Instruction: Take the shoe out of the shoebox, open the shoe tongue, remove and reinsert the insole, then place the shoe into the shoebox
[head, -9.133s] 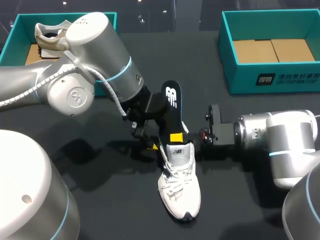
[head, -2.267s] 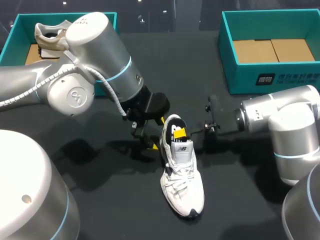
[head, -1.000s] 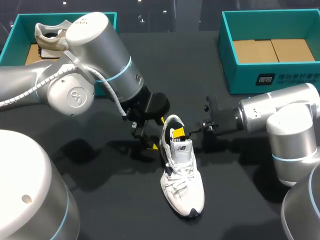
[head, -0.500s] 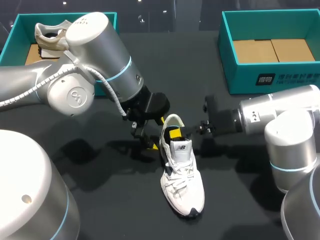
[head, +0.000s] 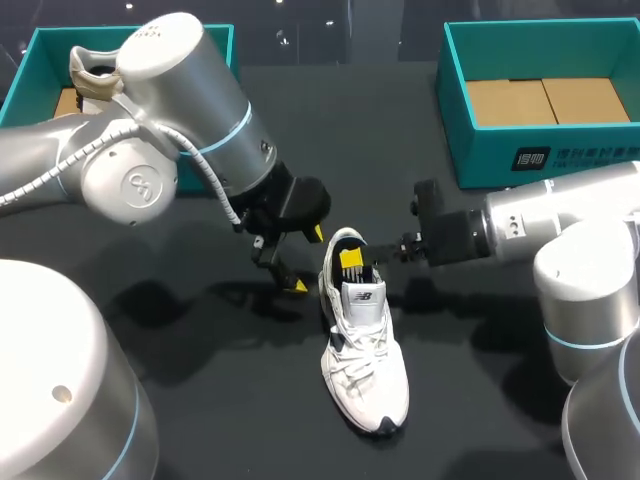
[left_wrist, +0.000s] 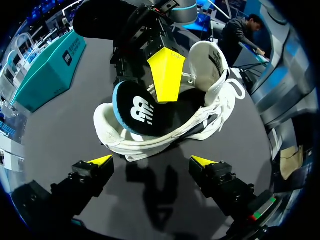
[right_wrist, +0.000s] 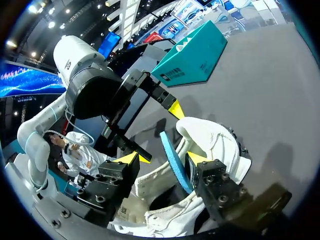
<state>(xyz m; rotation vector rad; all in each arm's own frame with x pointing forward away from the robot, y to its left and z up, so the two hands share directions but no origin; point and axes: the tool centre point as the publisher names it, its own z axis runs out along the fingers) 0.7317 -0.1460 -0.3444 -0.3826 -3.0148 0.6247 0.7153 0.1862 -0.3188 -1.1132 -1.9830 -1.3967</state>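
A white shoe (head: 365, 345) lies on the dark table, toe toward the front edge. Its black insole (left_wrist: 138, 112) lies inside, the blue-edged heel end (right_wrist: 173, 156) rising at the heel collar. My right gripper (head: 352, 262) reaches into the shoe's mouth from the right. Its fingers (right_wrist: 127, 158) stand open on either side of the insole's edge (right_wrist: 162, 158). Just left of the heel, my left gripper (head: 285, 268) hangs wide open and clear of the shoe. From the left wrist view the shoe (left_wrist: 210, 95) is ahead of the open fingertips (left_wrist: 151, 161), with one right finger (left_wrist: 166, 72) inside it.
A teal shoebox (head: 540, 165) with a cardboard floor stands at the back right. At the back left a second teal box (head: 35, 60) holds another shoe (head: 100, 70). Bare dark table surrounds the white shoe.
My right gripper has opened from shut around the insole's heel end. The left arm has drawn up and back a little from the shoe's side. The shoe has stayed put.
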